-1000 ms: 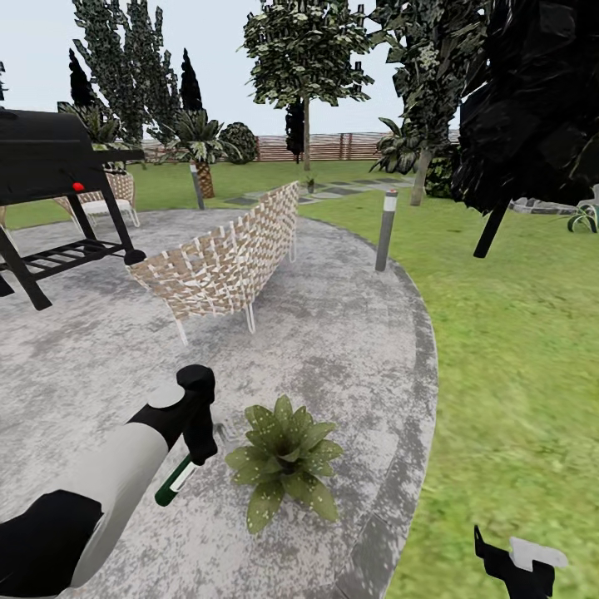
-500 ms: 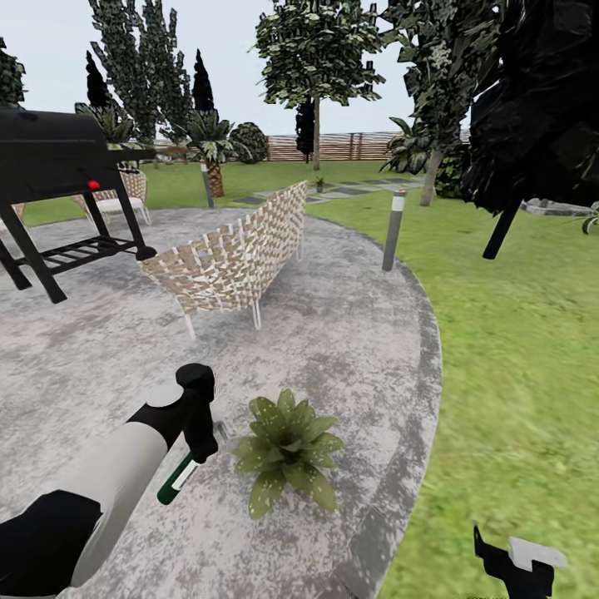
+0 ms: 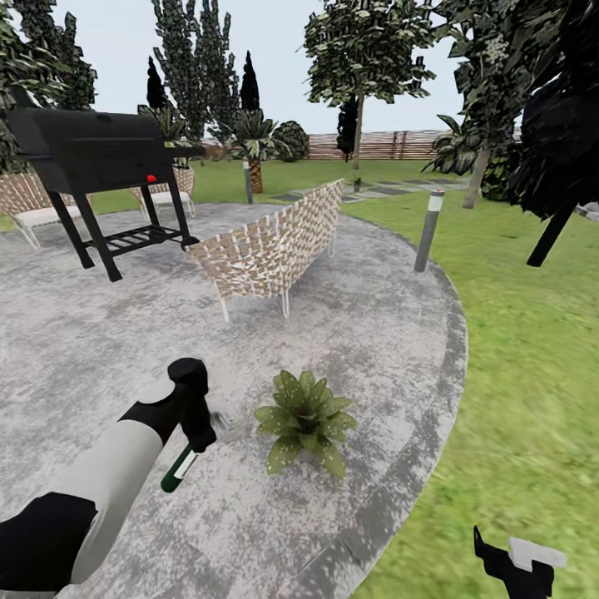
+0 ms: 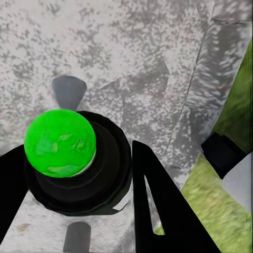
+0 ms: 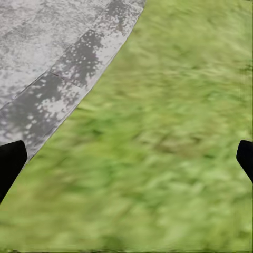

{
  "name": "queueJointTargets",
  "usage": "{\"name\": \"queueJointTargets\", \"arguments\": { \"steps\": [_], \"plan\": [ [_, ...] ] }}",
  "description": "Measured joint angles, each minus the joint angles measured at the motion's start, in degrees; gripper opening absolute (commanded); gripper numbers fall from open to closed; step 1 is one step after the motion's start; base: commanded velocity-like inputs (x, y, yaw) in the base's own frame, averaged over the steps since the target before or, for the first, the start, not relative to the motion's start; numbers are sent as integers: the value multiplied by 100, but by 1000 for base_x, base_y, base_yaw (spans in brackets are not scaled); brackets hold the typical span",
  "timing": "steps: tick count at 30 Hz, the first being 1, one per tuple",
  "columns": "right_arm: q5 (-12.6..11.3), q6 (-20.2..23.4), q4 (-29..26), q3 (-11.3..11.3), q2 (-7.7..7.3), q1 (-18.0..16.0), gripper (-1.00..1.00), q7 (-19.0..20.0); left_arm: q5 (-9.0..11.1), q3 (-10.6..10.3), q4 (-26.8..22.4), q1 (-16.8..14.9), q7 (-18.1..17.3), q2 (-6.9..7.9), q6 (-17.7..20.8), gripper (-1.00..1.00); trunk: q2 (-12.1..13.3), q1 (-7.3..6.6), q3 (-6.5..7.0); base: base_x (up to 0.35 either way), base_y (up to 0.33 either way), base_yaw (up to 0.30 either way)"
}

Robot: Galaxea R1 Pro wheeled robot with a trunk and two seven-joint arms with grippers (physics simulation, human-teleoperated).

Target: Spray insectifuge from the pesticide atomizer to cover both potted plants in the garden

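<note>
The left pincer (image 3: 193,426) at lower left pinches the pesticide atomizer (image 3: 178,470), dark green end angled down, apparently readied for spraying the potted plant (image 3: 305,419) at lower centre on the patio (image 3: 100,333). The right pincer (image 5: 126,158) hangs spread over grass (image 5: 174,132).

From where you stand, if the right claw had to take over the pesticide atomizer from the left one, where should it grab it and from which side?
Probably the lower stretch of the pesticide atomizer, the white-and-dark-green part hanging below the left claw, which is shut on its upper body. It slants down toward the robot over the patio, so that end is free. The open right claw should come in from the right, fingers across the slender body.
</note>
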Motion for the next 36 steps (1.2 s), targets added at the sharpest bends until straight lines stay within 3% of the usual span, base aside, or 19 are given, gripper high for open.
{"name": "queueJointTargets", "arguments": {
  "steps": [3,11,24,27,29,30,32,33,35,36],
  "plan": [
    [0,0,-7,0,0,0,100,0,2,98,-18,0,24,-27,-3,-100,0,-3,0,-88,31,278],
    [-2,1,-9,1,0,1,100,1,-2,120,-18,-1,87,-46,-3,-100,0,-1,0,-238,196,249],
    [-1,1,-9,2,-1,1,100,1,52,112,-37,-1,140,-52,3,-100,-1,-3,0,-246,198,19],
    [22,0,-2,7,-9,1,100,19,655,168,-516,5,324,-33,-7,-100,0,-3,0,-21,18,0],
    [38,0,-13,16,-24,3,100,168,1228,293,-798,22,455,-3,-44,-100,0,-4,0,-5,4,0],
    [42,-1,-27,22,-41,3,100,438,1555,374,-880,31,502,19,-129,-100,0,-4,0,-2,2,0],
    [56,-6,-119,54,-73,4,100,1129,1975,548,-939,38,537,73,-440,-100,0,-4,0,-1,0,0],
    [55,-5,-202,47,-94,2,100,1490,2083,650,-950,40,548,91,-605,-100,0,-4,0,0,0,0],
    [50,48,-655,40,-194,-1,100,2457,2260,1047,-928,49,563,115,-1092,-100,0,-4,1,0,0,0],
    [50,123,-881,41,-214,1,100,2742,2299,1165,-913,53,568,119,-1263,-100,0,-4,0,0,0,0]
  ]
}}
